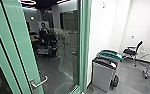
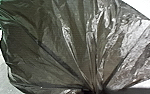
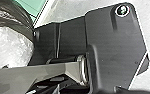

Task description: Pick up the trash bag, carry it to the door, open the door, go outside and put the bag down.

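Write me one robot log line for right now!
trash bag: gathered, close to left wrist camera | door handle: ahead | two bins: beside green frame | stage: indoors

Two bins, a green-topped one point(image 1: 110, 54) just behind a gray one with a dark top point(image 1: 103, 76), stand by a white wall point(image 1: 109, 30) on gray floor point(image 1: 128, 80). Farther back, a black chair point(image 1: 131, 52) sits near the wall; pinkish curved lights point(image 1: 28, 2) glow against darkness overhead.

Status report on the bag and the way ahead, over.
Left hand probably holding trash bag, folds gathered close. Green-framed door looks open, handle bare. Bins beside it, likely no obstruction.
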`<state>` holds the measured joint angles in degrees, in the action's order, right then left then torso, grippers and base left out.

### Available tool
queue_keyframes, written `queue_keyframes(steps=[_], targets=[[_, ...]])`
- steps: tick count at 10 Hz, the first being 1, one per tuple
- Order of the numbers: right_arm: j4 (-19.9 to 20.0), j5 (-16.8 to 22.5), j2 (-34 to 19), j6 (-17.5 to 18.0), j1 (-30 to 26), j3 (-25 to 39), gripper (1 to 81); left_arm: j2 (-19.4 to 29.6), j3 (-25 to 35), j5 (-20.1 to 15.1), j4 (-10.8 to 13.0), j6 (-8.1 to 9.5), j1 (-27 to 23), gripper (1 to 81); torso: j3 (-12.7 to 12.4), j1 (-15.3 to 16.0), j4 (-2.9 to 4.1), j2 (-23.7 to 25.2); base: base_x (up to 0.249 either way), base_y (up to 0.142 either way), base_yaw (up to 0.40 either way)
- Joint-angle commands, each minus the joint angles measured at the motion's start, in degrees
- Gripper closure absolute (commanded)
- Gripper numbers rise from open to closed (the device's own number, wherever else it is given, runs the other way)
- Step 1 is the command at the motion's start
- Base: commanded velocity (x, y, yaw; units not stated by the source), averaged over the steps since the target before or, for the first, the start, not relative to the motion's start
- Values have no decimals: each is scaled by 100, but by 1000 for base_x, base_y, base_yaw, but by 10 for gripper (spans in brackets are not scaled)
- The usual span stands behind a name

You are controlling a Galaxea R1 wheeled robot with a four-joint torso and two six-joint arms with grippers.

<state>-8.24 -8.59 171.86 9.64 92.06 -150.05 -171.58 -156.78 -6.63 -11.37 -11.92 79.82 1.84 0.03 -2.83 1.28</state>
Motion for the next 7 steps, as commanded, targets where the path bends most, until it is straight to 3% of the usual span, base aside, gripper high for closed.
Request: queue_keyframes(steps=[1,7], targets=[[-81,271,8,-6,-236,21,10,36,-2,-330,39,-21,-410,811,0,0,0,0,111,0,0],[-72,271,17,3,-236,12,10,27,-2,-330,39,-29,-410,811,0,5,0,0,26,0,0]])
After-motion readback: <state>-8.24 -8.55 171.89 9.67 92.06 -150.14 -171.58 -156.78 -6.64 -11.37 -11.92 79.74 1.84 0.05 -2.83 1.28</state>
